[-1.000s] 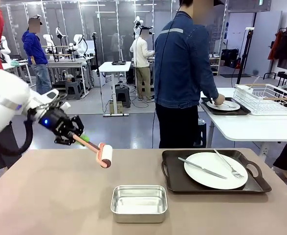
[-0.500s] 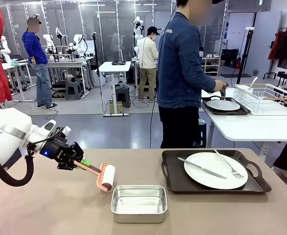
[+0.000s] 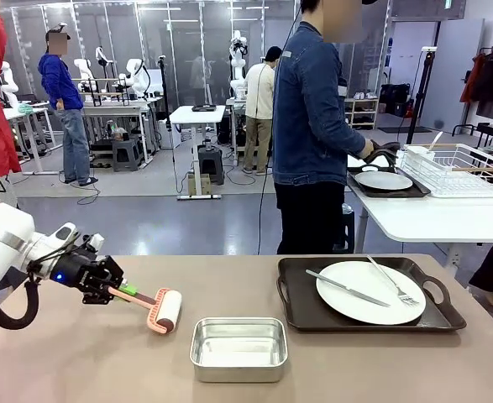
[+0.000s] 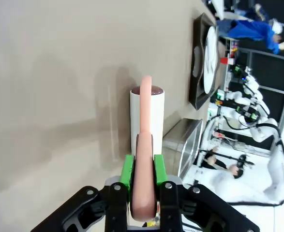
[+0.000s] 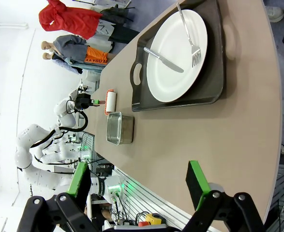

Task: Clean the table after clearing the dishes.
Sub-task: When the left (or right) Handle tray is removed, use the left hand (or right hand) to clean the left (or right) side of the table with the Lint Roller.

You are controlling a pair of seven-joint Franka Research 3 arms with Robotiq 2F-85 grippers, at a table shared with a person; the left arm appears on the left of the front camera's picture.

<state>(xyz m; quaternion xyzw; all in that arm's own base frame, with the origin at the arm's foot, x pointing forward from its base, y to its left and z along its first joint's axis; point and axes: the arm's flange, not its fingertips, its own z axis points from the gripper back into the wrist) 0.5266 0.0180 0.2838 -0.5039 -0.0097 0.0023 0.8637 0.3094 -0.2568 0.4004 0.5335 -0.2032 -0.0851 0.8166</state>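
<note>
The left end effector (image 3: 122,291) was clenched on the pink handle of a lint roller (image 3: 165,311). In the left wrist view its green pads (image 4: 127,174) pressed the handle from both sides, and the white roll pointed away from the fingers. The roll sat low at the left part of the counter (image 3: 78,361); whether it touched the surface could not be told. The right end effector (image 5: 137,181) hung released, its jaws wide apart and holding nothing, above the counter's right end.

The dishes lay well apart from the roller, on the right side of the counter. There a dark tray (image 3: 301,311) carried a white plate (image 3: 355,311) with a knife (image 3: 347,288) and a fork (image 3: 393,284) resting on it. From the right wrist view this tray was near the released end effector.

Between roller and tray, near the robot's edge, stood a small steel pan (image 3: 238,348), just beside the roll and apart from the tray. Across the counter a person (image 3: 313,109) in a denim jacket was turned toward a white table (image 3: 431,220) that bore a second tray (image 3: 397,193) with a plate and a wire rack (image 3: 456,168).
</note>
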